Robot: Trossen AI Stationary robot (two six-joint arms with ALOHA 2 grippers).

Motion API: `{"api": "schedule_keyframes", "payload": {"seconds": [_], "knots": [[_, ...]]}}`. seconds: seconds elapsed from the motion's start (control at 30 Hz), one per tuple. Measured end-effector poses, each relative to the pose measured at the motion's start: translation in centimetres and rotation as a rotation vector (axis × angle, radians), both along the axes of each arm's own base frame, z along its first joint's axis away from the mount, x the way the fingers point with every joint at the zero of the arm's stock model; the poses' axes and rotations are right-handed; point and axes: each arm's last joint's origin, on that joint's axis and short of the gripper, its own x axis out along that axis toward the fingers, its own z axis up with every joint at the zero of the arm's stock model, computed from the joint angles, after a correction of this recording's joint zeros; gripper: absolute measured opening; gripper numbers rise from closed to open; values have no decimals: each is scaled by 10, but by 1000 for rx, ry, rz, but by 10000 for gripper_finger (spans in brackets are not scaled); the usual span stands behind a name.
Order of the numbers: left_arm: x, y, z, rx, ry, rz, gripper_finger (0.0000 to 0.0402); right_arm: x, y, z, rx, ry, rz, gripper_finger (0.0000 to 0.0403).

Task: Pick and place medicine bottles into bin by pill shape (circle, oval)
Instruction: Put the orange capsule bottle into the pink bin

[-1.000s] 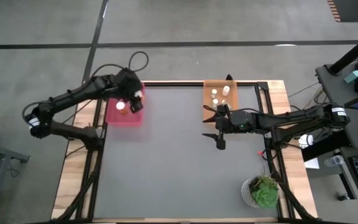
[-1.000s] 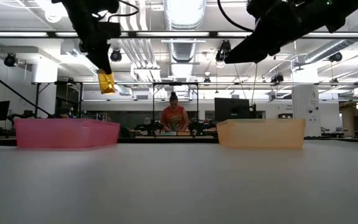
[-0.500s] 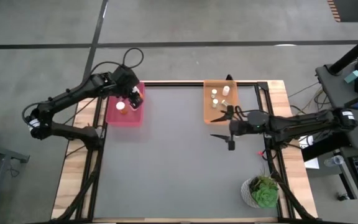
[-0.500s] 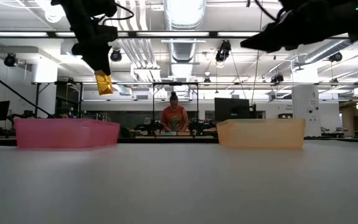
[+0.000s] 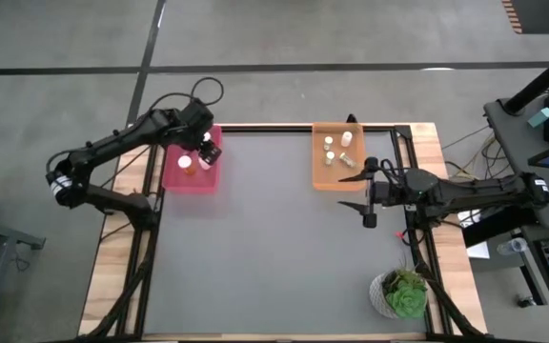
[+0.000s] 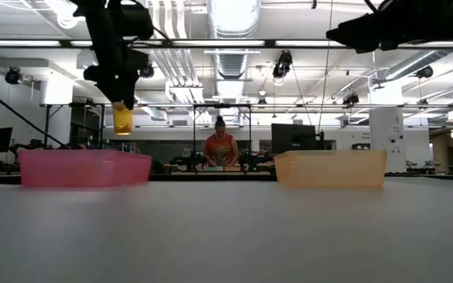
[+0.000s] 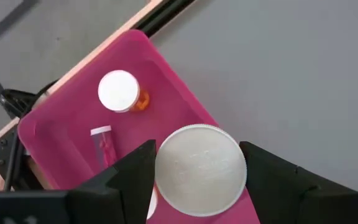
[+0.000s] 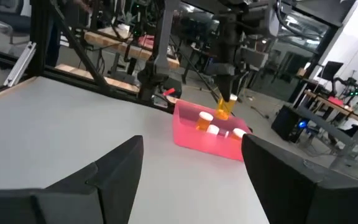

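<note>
My left gripper point(image 5: 207, 151) is shut on an orange medicine bottle with a white cap point(image 7: 201, 168), above the pink bin point(image 5: 174, 177) at the table's far left. The bottle also shows in the low view point(image 6: 122, 119). Several more bottles point(image 7: 118, 91) lie in the pink bin. My right gripper point(image 5: 362, 198) is open and empty, in the air over the table by the near right corner of the orange bin point(image 5: 318, 171). That bin holds several white-capped bottles point(image 5: 331, 145). My left gripper pinches the bottle between its two fingers, on the sides just under the white cap point(image 7: 201, 168). The fingers come from above, pointing down. The bottle's orange body point(image 6: 122, 119) hangs upright below the fingers, clear above the pink bin.
A green plant in a white pot point(image 5: 403, 293) stands at the near right corner. The grey table top point(image 5: 265, 248) lies bare between the two bins and toward the near edge. A person point(image 6: 221, 146) sits in the room far behind the table.
My left gripper has shifted a little toward the far edge and come down over the pink bin; its bottle has turned from tilted to upright. My right gripper has gone toward the table's right edge, away from the orange bin's front, staying open.
</note>
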Motion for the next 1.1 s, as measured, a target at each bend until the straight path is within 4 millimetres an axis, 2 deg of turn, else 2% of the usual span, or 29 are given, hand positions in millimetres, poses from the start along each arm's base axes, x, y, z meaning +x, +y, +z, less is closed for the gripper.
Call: {"api": "schedule_keyframes", "payload": {"seconds": [0.2, 0.5, 1.1], "knots": [[6, 11, -14, -40, 50, 23, 203, -1, 0, -1, -5, 15, 0, 265], [1, 25, -31, -131, 147, 99, 203, -1, 0, -1, -3, 12, 0, 265], [-9, 40, -32, -31, 194, 193, 203, -1, 0, -1, -1, 13, 0, 265]]}}
